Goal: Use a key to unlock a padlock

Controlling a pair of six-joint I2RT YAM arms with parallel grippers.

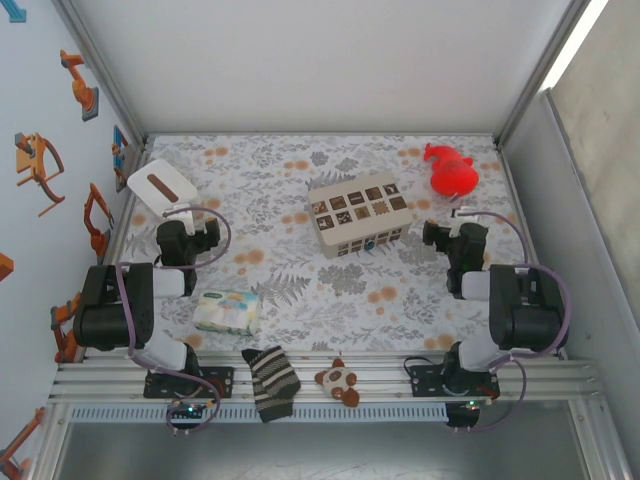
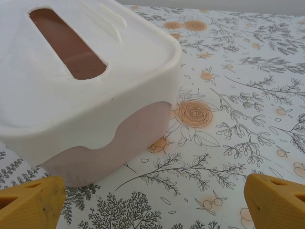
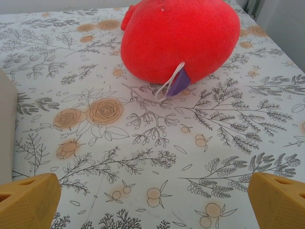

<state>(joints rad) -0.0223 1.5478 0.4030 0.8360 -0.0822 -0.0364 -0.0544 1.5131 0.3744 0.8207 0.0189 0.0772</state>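
Standing wide apart, the jaws of both grippers hold nothing. The left gripper [image 2: 152, 205] faces a white box [image 2: 86, 86] with a slotted lid near the far left corner of the table [image 1: 300, 290]. Its yellow fingertips [image 2: 28, 202] stop short of the box. The right gripper [image 3: 152, 202] points at a red plush [image 3: 181, 38] near the far right corner, well apart from it. The padlock [image 1: 369, 243] shows as a small bluish block against the near side of the patterned box [image 1: 357, 212] at mid-table, between the two arms; its shackle is too small to make out. A tissue pack [image 1: 225, 312] lies near the left edge. A sock [image 1: 270, 383] and a panda [image 1: 338, 380] rest on the near rail.
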